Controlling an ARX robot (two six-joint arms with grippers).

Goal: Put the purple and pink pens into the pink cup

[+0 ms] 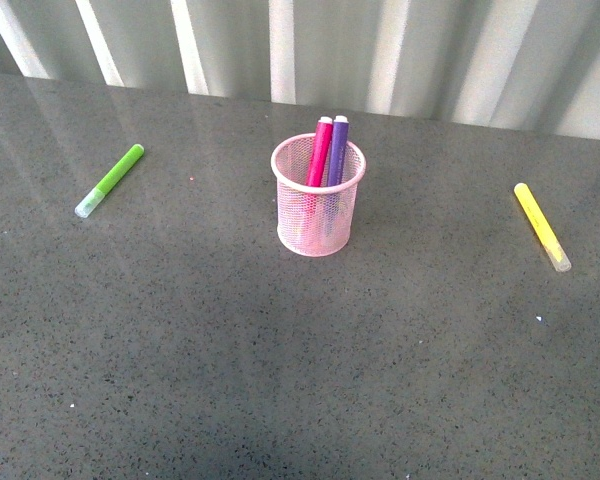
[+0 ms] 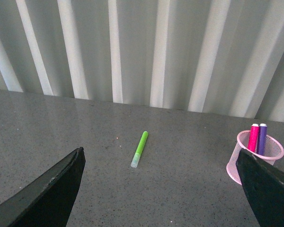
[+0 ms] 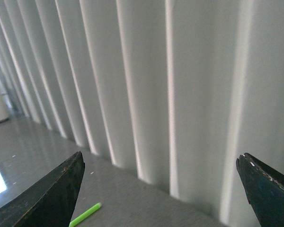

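Observation:
The pink cup point(image 1: 318, 208) stands upright in the middle of the grey table. The pink pen point(image 1: 320, 152) and the purple pen point(image 1: 338, 150) stand inside it, leaning on the far rim, tops sticking out. In the left wrist view the pink cup point(image 2: 253, 161) shows with the pink pen point(image 2: 253, 137) and the purple pen point(image 2: 262, 138) in it. My left gripper point(image 2: 161, 189) is open and empty, above the table, left of the cup. My right gripper point(image 3: 161, 189) is open and empty, facing the wall. Neither arm shows in the front view.
A lime-green marker point(image 1: 110, 180) lies at the left of the table; it also shows in the left wrist view point(image 2: 139, 149) and the right wrist view point(image 3: 85, 214). A yellow marker point(image 1: 541, 226) lies at the right. A ribbed white wall point(image 1: 380, 50) runs along the far table edge.

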